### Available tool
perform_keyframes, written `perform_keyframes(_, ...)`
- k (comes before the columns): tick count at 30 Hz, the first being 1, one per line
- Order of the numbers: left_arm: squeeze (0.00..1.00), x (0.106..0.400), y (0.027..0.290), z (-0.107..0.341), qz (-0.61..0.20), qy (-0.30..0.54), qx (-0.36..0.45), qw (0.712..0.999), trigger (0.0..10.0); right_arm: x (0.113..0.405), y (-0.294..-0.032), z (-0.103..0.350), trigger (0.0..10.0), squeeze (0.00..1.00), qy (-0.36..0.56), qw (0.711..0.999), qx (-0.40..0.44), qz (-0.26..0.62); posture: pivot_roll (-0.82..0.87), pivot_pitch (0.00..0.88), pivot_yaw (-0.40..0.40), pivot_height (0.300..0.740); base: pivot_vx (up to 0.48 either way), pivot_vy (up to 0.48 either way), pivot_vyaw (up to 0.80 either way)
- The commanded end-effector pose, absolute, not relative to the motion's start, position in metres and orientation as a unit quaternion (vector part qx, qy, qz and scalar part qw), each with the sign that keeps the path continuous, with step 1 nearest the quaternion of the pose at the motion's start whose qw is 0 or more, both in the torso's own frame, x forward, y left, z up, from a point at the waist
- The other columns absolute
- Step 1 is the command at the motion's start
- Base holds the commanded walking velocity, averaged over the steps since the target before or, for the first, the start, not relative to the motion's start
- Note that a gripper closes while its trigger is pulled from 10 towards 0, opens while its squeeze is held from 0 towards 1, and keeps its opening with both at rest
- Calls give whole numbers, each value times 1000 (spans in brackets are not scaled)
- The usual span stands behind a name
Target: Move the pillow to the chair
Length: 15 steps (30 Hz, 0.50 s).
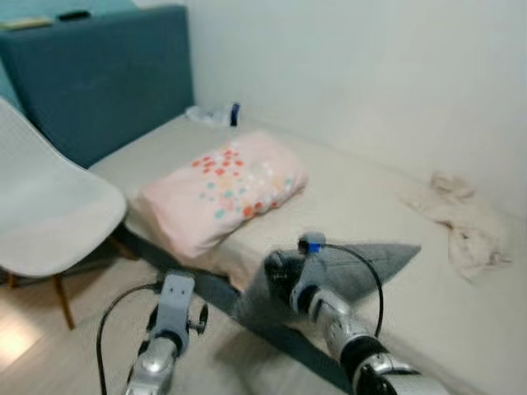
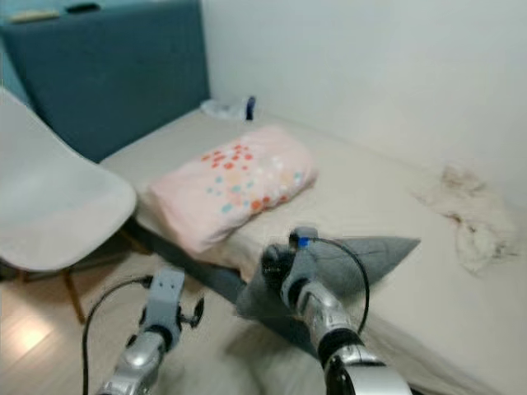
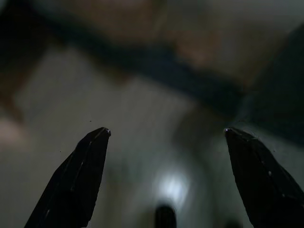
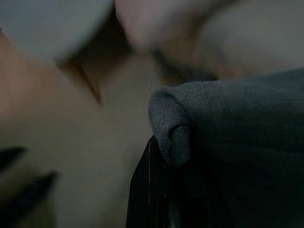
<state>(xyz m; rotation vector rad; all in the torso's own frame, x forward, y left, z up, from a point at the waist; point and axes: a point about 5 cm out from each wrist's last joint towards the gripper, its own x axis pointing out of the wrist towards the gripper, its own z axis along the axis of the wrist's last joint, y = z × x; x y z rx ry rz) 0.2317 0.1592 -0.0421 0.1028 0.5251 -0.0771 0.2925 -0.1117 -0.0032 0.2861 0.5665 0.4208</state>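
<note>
Pink pillow lies near the bed edge, beyond both claws; right claw grips grey pillow, left claw spread open.

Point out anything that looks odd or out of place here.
The right hand is shut on a grey pillow, not the pink pillow, which lies untouched on the bed beside the white chair.

No readable text, label, brand, number or sign in any view | pale pink rectangular fabric pillow: red, orange and teal dots, no lettering | small white-and-dark object by the bed's head: too blurred to read
</note>
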Motion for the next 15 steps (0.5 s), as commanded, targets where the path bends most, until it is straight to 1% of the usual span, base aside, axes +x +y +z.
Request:
perform_keyframes(1, 0, 206, 170, -61, -12, 312, 38, 949, 10000, 269, -122, -26, 10000, 0, 329, 918, 109, 190, 183, 0, -125, 740, 0, 0, 763)
perform_keyframes(2, 0, 191, 178, -70, 19, 338, 7, 941, 10000, 250, -131, -43, 10000, 0, 369, 908, 98, 172, 184, 0, -127, 740, 0, 0, 763)
perform_keyframes(4, 0, 183, 183, -74, 38, 350, -13, 936, 10000, 239, -137, -52, 10000, 0, 389, 902, 95, 159, 188, 0, -130, 740, 0, 0, 763)
perform_keyframes(5, 0, 172, 188, -80, 52, 370, -17, 927, 10000, 225, -144, -61, 10000, 0, 414, 894, 91, 143, 188, 0, -130, 740, 0, 0, 763)
perform_keyframes(7, 0, 167, 190, -82, 58, 379, -18, 923, 10000, 220, -147, -64, 10000, 0, 424, 891, 89, 136, 189, 0, -130, 740, 0, 0, 763)
perform_keyframes(9, 0, 153, 197, -89, 84, 410, -32, 907, 10000, 206, -152, -73, 10000, 0, 450, 880, 90, 120, 198, 0, -133, 740, 0, 0, 759)
perform_keyframes(12, 0, 132, 202, -99, 108, 455, -47, 883, 10000, 187, -156, -84, 10000, 0, 488, 862, 68, 114, 200, 0, -132, 740, 0, 0, 763)
perform_keyframes(13, 0, 132, 202, -99, 108, 455, -47, 883, 10000, 187, -156, -84, 10000, 0, 488, 862, 68, 114, 200, 0, -132, 740, 0, 0, 763)
perform_keyframes(14, 0, 123, 200, -103, 100, 477, -54, 872, 10000, 175, -159, -89, 10000, 0, 513, 849, 41, 123, 207, 0, -131, 740, 0, 0, 756)
perform_keyframes(15, 0, 121, 198, -104, 95, 483, -58, 868, 10000, 171, -160, -91, 10000, 0, 521, 843, 28, 127, 210, 0, -132, 740, 0, 0, 756)
